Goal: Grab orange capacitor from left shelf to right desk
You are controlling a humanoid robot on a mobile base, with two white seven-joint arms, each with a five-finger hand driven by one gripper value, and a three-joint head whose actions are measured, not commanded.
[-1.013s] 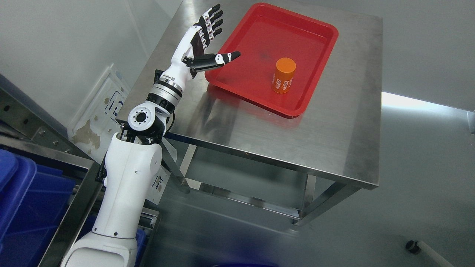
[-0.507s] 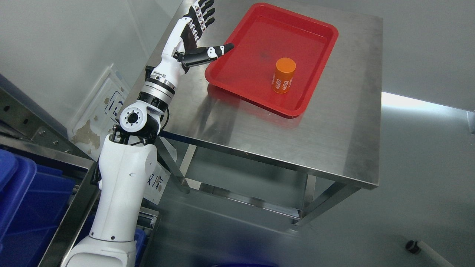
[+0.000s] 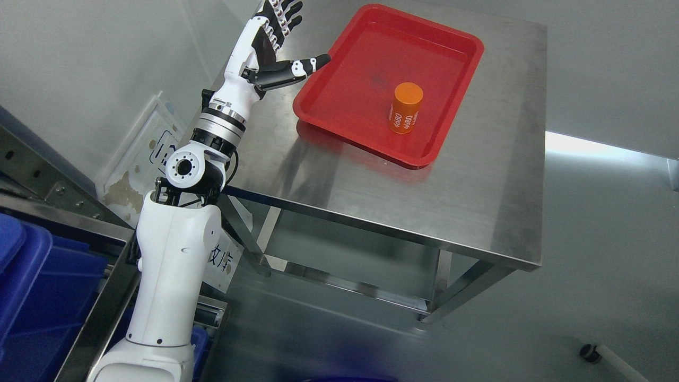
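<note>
The orange capacitor [image 3: 406,107] is a short cylinder with white print. It stands upright in the red tray [image 3: 339,114] on the steel desk [image 3: 477,180]. My left hand [image 3: 289,40] is open, fingers spread and thumb stretched toward the tray's left rim. It holds nothing and hovers over the desk's far left corner, well left of the capacitor. My right arm is out of view.
Blue bins [image 3: 37,297] sit in a steel shelf frame [image 3: 106,313] at the lower left. A white panel [image 3: 140,159] leans against the wall beside the desk. A small caster [image 3: 586,350] shows on the grey floor at the lower right.
My left hand has risen a little, staying open. The capacitor and tray have not moved.
</note>
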